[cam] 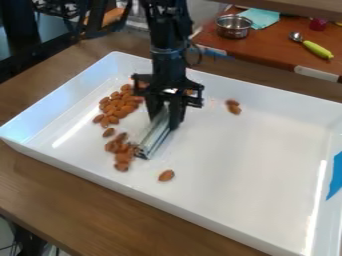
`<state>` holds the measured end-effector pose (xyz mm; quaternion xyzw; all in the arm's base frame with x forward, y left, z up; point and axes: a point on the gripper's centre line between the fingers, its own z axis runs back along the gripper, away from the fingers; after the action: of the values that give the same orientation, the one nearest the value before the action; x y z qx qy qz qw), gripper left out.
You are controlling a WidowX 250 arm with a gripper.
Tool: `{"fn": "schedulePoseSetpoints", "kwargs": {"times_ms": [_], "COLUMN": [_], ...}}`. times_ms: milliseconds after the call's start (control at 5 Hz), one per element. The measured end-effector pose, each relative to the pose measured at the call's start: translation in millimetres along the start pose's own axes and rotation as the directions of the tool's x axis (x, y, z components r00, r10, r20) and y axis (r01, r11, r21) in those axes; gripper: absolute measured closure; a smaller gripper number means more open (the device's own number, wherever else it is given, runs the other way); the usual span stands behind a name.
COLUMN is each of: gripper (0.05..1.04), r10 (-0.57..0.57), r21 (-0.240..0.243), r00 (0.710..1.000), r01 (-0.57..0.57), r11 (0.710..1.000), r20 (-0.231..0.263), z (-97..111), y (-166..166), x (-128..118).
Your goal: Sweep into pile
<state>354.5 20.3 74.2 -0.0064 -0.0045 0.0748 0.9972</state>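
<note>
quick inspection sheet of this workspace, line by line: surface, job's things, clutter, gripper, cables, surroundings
Surface: white tray on a wooden table
Job's things: almonds unevenly spread; main cluster towards the left rear, smaller group by the tool's near end, two almonds to the right, one loose almond nearer the camera
Clutter: blue patch at the tray's right side
Gripper: over the tray, closed on a silvery tool
Cables: dark loop beside the arm
Surroundings: metal bowl, pale blue cloth, green-handled spoon behind

No text, label, brand, number or sign readable on anything in view.
</note>
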Motion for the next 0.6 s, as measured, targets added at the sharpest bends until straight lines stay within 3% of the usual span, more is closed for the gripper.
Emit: {"fn": "schedulePoseSetpoints", "kwargs": {"times_ms": [200,600], "gripper": [0.700,0.700], "r10": [0.023,0.044], "r21": [0.049,0.157], "r00": [0.999,0.996], "r01": [-0.026,-0.055], "r11": [0.998,0.986], "r20": [0.044,0.072], "z": [-0.3,2.0], "y": [7.8,25.2], "x": [1.8,7.0]}}
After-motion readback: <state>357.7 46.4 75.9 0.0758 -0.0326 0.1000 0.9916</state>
